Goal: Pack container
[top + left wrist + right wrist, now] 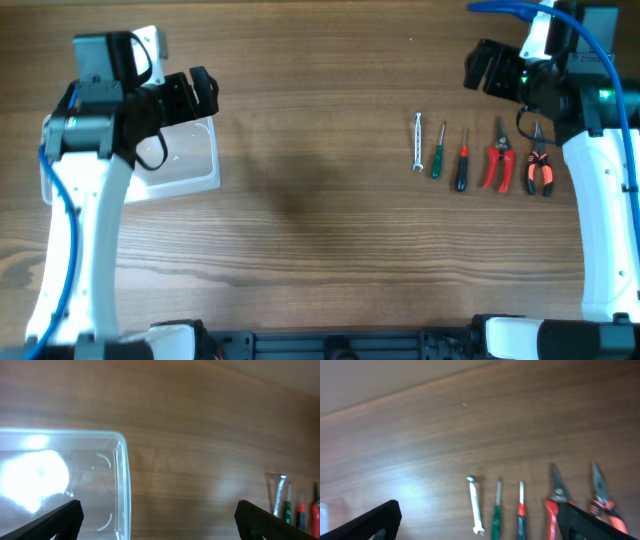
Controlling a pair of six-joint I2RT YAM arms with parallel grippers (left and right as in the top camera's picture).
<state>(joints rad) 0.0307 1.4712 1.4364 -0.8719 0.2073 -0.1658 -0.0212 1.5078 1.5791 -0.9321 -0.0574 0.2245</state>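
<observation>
The clear plastic container (190,160) sits at the left of the table, partly under my left arm; in the left wrist view its corner (117,475) lies between the fingers. My left gripper (200,92) is open above its far right corner, empty (159,522). A row of tools lies at the right: a silver wrench (418,142), a green screwdriver (438,152), a red-and-black screwdriver (462,160), red snips (497,158) and orange-handled pliers (540,165). My right gripper (485,68) is open and empty above and behind them (479,520).
The wooden table (320,220) spreads between container and tools. Both arm bases stand at the front edge, either side of its middle.
</observation>
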